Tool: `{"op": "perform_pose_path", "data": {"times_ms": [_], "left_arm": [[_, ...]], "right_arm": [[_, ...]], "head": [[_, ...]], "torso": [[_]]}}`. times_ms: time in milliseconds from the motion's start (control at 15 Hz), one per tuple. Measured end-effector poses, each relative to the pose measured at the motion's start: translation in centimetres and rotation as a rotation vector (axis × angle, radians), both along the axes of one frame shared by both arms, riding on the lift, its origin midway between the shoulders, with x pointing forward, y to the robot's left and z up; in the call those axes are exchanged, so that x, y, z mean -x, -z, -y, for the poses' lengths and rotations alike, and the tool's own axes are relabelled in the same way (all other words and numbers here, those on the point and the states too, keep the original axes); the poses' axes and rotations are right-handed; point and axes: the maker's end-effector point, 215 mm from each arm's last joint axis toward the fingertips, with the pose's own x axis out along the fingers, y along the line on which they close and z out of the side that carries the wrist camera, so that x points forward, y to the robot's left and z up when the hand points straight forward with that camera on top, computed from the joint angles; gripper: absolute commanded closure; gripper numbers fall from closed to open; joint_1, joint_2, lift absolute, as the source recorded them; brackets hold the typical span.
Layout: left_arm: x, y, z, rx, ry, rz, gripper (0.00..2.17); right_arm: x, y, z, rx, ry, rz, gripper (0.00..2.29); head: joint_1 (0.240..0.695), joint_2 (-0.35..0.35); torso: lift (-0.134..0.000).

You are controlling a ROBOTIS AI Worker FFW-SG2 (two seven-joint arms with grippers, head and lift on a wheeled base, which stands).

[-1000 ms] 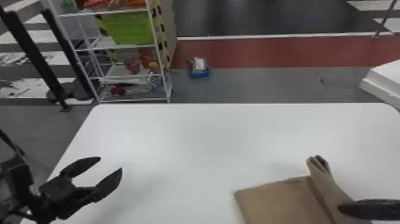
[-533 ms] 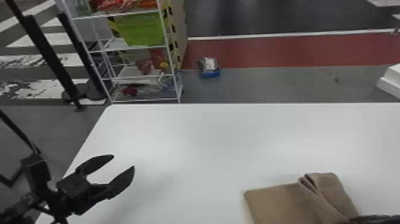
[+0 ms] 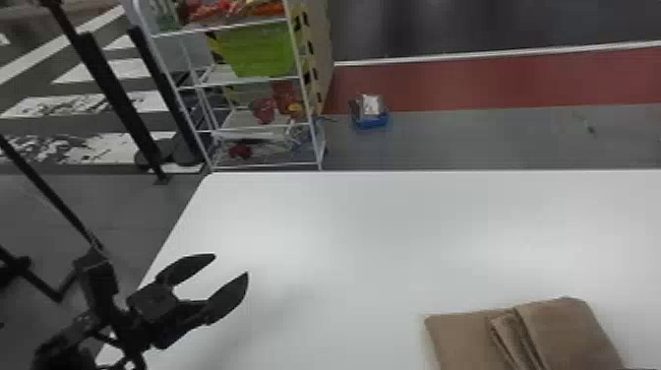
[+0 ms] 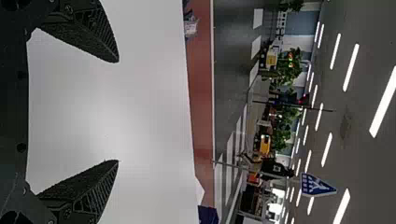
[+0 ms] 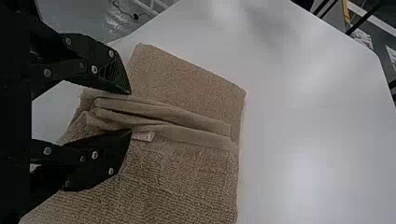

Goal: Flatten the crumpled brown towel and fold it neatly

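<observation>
change noted: the flap that stood raised beside the right gripper (image 5: 131, 113) a second ago is now lowered onto the brown towel (image 3: 462, 339), and that gripper's fingers are moderately parted around the layered hems with no cloth seen pinched. in my judgement a fold is laid and released, so the work is past flattening, though smoothing or a further fold may be due. the towel rests on the white table (image 3: 344, 236), toward the near edge, well apart from the far edge and the left edge. condition: flat in the main, corners softly rounded; the hems (image 5: 173, 121) are bunched in a narrow ridge between two broader panels, a small pale tag (image 5: 144, 136) exposed beside them. the ridge could leave the finish uneven. left gripper (image 3: 231, 263): parked over the table's left part, fingers wide apart, empty.
</observation>
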Motion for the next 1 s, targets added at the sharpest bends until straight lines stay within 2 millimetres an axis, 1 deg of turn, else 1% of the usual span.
{"op": "perform_pose_path", "data": {"times_ms": [67,200,267,333,400,467,533,600,667,800,867,1000], "left_arm": [[0.0,0.0,0.0,0.0,0.0,0.0,0.12],[0.0,0.0,0.0,-0.001,-0.001,0.002,0.12],[0.0,-0.1,0.0,-0.001,-0.001,0.003,0.12],[0.0,-0.1,0.0,-0.001,-0.001,0.003,0.12],[0.0,-0.1,0.0,0.0,-0.001,0.003,0.12],[0.0,-0.1,0.1,0.0,0.001,0.003,0.12],[-0.1,-0.1,0.1,0.0,0.002,0.004,0.12],[-0.1,-0.2,0.2,0.0,0.004,0.005,0.12],[0.0,-0.2,0.1,-0.001,0.002,0.005,0.12],[0.1,-0.2,-0.2,-0.002,0.001,0.005,0.12],[0.2,-0.3,-0.2,-0.001,0.002,0.006,0.12],[0.4,-0.4,-0.5,0.0,-0.001,0.007,0.12]], "right_arm": [[0.1,-0.7,-0.6,-0.047,0.005,-0.006,0.05],[-0.5,-2.7,-1.6,-0.159,0.048,0.003,0.08],[-0.9,-3.8,-2.0,-0.214,0.069,0.009,0.14],[-1.2,-4.5,-2.5,-0.258,0.087,0.013,0.51],[-1.8,-4.8,-3.1,-0.289,0.109,0.018,0.95],[-2.2,-4.7,-3.6,-0.298,0.118,0.02,1.35],[-2.5,-4.2,-4.4,-0.288,0.118,0.016,1.58],[-2.4,-3.4,-5.2,-0.266,0.102,0.009,1.66],[-2.1,-2.5,-6.1,-0.24,0.078,0.0,1.66],[-1.1,-1.0,-7.0,-0.189,0.037,-0.013,1.66],[-0.7,-0.7,-7.1,-0.168,0.02,-0.014,1.66],[0.3,-0.7,-6.4,-0.145,0.0,-0.014,1.66]], "head": [[0.695,0.242],[0.695,0.255],[0.695,0.263],[0.695,0.267],[0.695,0.273],[0.695,0.278],[0.695,0.283],[0.695,0.298],[0.695,0.309],[0.695,0.332],[0.695,0.339],[0.695,0.342]], "torso": [[-0.124],[-0.124],[-0.124],[-0.124],[-0.124],[-0.124],[-0.124],[-0.124],[-0.124],[-0.124],[-0.124],[-0.124]]}}
